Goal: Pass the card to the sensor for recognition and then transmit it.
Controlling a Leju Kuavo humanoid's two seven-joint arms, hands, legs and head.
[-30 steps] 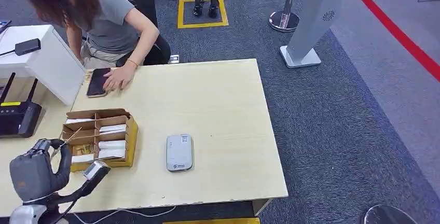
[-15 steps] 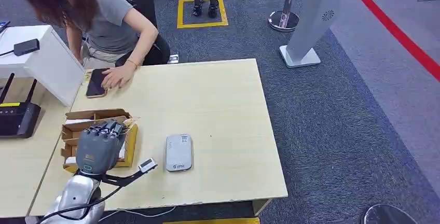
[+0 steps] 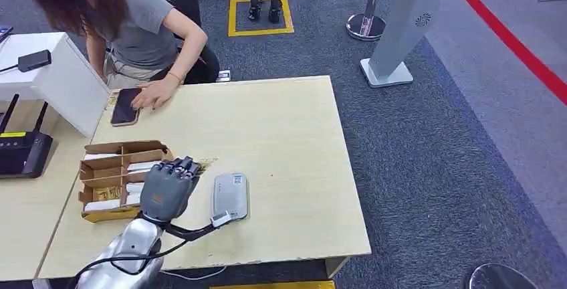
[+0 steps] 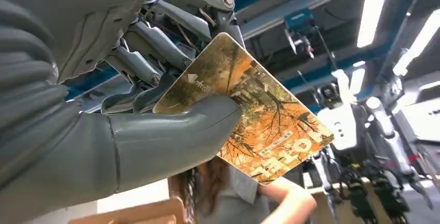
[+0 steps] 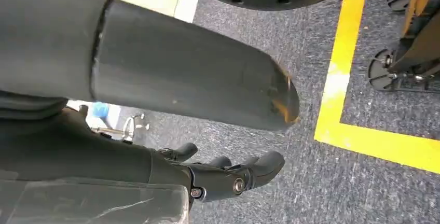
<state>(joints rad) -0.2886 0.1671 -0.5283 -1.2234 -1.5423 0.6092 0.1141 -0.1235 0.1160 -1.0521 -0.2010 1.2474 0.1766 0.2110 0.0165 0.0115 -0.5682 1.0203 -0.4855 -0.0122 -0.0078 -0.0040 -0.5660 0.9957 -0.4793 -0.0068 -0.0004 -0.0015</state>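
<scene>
Head view shows the robot's left hand (image 3: 166, 188) now hovering over the pale wooden counter (image 3: 287, 142), between the cardboard box (image 3: 117, 172) of sorted cards and the grey card sensor (image 3: 231, 196). Half a second ago this hand was directly over the box; a second ago it was low at the counter's near left corner, so it has swept steadily rightward toward the sensor. Left wrist view shows the card (image 4: 254, 112), orange and brown with a tree pattern, pinched between the thick grey thumb and the darker fingers (image 4: 155, 37), which are closed firmly on one end while the other end sticks out free. From above, a sliver of the card's edge pokes out past the fingertips, just beside the sensor's far left corner but not yet above it. This suggests the pickup is done and the scan comes next, needing a further short shift right and a lowering. The right hand (image 5: 228, 175) hangs toward the carpeted floor, fingers open and extended and holding nothing. A person leans at the far side, one hand beside a phone (image 3: 124, 106).
</scene>
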